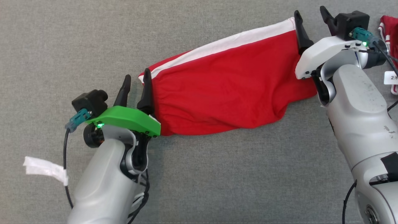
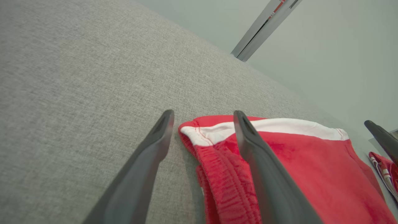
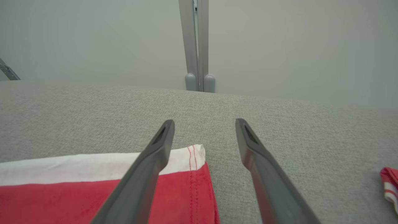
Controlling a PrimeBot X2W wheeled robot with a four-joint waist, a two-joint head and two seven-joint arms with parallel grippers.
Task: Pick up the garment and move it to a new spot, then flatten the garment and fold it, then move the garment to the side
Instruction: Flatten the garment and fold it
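Your left gripper [image 1: 136,74] has its two fingers spread apart with nothing between them. In the left wrist view [image 2: 203,113] its right finger crosses the gathered waistband corner of the red shorts [image 1: 224,84], while its left finger is over bare grey fabric surface [image 1: 62,46]. You cannot tell whether either finger touches the cloth.

Your right gripper [image 1: 310,11] is spread just as wide and also holds nothing. In the right wrist view [image 3: 205,123] its left finger lies over the stitched hem corner where the white side stripe ends, and its right finger is over bare surface just beyond the hem.

The shorts lie flat on the grey surface between the two grippers, slanting from the waistband at the near left to the hem at the far right, with the white stripe along the far edge.

To the right of your right gripper lies a second red-and-white garment [image 1: 388,28]. A white tape strip [image 1: 43,168] sits at the near left, and a metal post [image 3: 196,46] stands beyond the far edge.
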